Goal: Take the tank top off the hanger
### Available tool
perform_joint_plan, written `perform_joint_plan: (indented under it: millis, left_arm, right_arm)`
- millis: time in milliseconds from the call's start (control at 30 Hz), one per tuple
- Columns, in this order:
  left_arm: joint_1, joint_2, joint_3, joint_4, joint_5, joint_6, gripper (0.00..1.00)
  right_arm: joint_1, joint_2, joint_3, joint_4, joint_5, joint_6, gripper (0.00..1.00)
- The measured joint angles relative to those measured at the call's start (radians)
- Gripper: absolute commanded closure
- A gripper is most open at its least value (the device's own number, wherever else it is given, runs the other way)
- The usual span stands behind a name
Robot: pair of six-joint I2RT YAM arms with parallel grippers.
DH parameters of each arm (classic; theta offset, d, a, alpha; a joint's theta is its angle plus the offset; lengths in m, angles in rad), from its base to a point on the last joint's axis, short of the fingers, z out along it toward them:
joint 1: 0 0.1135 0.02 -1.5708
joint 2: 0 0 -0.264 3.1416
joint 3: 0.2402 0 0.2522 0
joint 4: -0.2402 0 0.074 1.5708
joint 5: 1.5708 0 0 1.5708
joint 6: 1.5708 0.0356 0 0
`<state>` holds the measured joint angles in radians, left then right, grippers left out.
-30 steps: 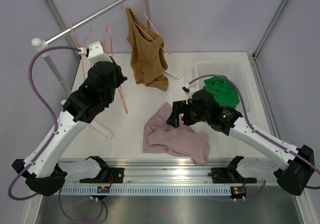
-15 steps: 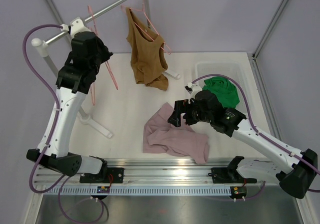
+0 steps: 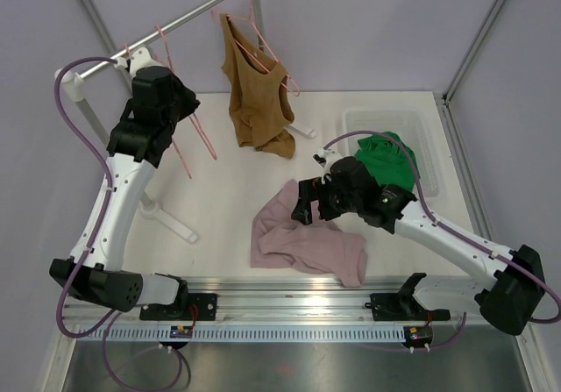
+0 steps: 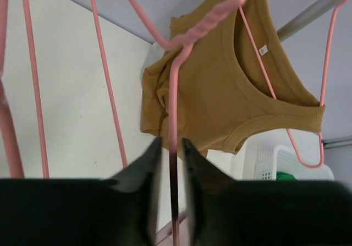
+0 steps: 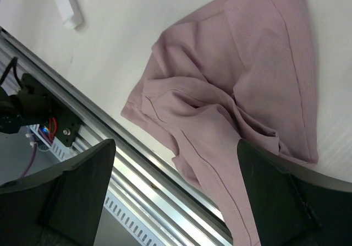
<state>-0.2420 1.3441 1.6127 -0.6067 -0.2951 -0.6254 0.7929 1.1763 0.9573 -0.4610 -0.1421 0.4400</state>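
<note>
Left gripper (image 4: 171, 147) a little apart around pink hanger (image 4: 175, 92) wire, right gripper (image 5: 176, 147) wide apart above pink tank top (image 5: 264, 64)

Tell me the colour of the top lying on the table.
The top is dusty pink, clearest in the right wrist view.

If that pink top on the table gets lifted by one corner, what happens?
The pink top would probably droop limply: it lies in soft folds. It looks thin, so likely light. Pushed, it would probably bunch up rather than slide whole.
</note>
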Motion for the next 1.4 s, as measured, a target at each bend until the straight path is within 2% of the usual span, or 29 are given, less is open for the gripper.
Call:
perform_joint_plan:
  millis: [33, 67, 133, 167, 300, 333, 633, 667, 733, 767, 833, 900, 1067, 1200, 1400]
  left_arm:
    - [0.0, -0.004, -0.002, -0.004, 0.005, 0.002, 0.56]
    - [0.0, -0.007, -0.004, -0.009, 0.008, 0.003, 0.5]
    - [0.0, -0.011, -0.004, -0.02, 0.021, -0.002, 0.41]
    - [0.0, -0.015, -0.004, -0.026, 0.027, -0.003, 0.33]
    - [0.0, -0.055, -0.005, -0.037, 0.069, 0.001, 0.18]
    - [0.0, -0.069, -0.005, -0.039, 0.082, 0.001, 0.01]
    - [0.0, -0.337, -0.058, -0.036, 0.268, 0.004, 0.01]
    - [0.0, -0.372, -0.071, -0.034, 0.294, 0.005, 0.01]
    - [0.0, -0.442, -0.098, -0.031, 0.347, 0.01, 0.01]
    - [0.0, -0.473, -0.109, -0.033, 0.372, 0.017, 0.01]
    - [0.0, -0.541, -0.126, -0.043, 0.415, 0.04, 0.01]
    - [-0.001, -0.6, -0.143, -0.055, 0.44, 0.07, 0.01]
    - [-0.001, -0.811, -0.243, -0.093, 0.449, 0.169, 0.01]
    - [-0.001, -0.981, -0.391, -0.12, 0.445, 0.228, 0.01]
    - [-0.001, -1.143, -0.583, -0.149, 0.441, 0.269, 0.01]
  right_arm:
    - [0.0, 0.015, 0.0, 0.0, 0.001, -0.002, 0.0]
    - [0.0, 0.037, 0.001, 0.0, 0.003, -0.003, 0.0]
    - [0.0, 0.083, 0.002, 0.0, 0.01, -0.007, 0.01]
    - [0.0, 0.109, 0.004, -0.001, 0.016, -0.009, 0.0]
    - [0.005, 0.225, 0.029, -0.011, 0.046, -0.018, 0.01]
    - [0.01, 0.251, 0.037, -0.013, 0.055, -0.019, 0.01]
    - [0.101, 0.531, 0.142, -0.082, 0.199, -0.024, 0.01]
    - [0.113, 0.566, 0.154, -0.089, 0.219, -0.024, 0.03]
    - [0.13, 0.626, 0.168, -0.099, 0.247, -0.025, 0.2]
    - [0.137, 0.642, 0.184, -0.113, 0.263, -0.026, 0.48]
    - [0.145, 0.655, 0.198, -0.102, 0.262, -0.022, 0.7]
    - [0.151, 0.658, 0.201, -0.092, 0.261, -0.021, 1.0]
    - [0.153, 0.63, 0.201, -0.096, 0.275, -0.027, 1.0]
    - [0.153, 0.514, 0.219, -0.167, 0.35, -0.033, 1.0]
    - [0.127, 0.326, 0.439, -0.303, 0.516, -0.066, 1.0]
